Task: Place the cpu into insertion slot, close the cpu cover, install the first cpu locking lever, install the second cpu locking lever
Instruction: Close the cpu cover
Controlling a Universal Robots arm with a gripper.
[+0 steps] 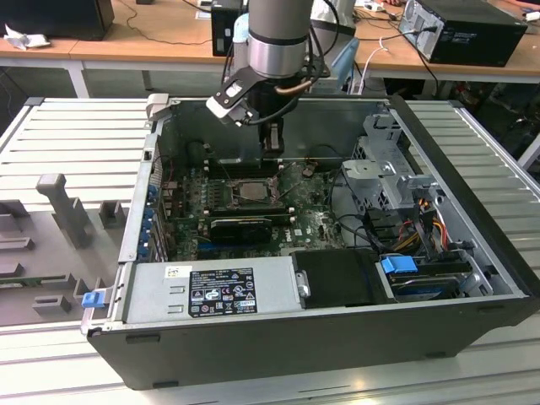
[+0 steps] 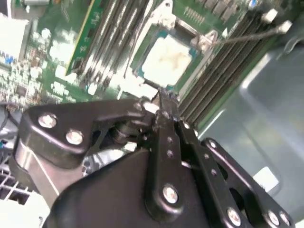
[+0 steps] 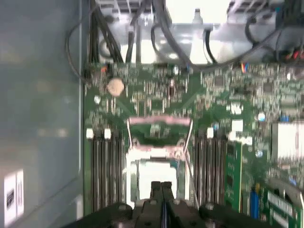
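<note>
Within the insertion slot [image 3: 132,156], seated cpu [image 3: 153,178] (step one judged complete). Close above, gripper [image 3: 160,185] closed on nothing. Outstanding: cpu cover [image 3: 159,122] apparently raised, locking lever [image 2: 249,33] unlatched

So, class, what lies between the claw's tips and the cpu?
In the second wrist view, only the silver rim of the insertion slot lies between the shut claw and the cpu.
</note>
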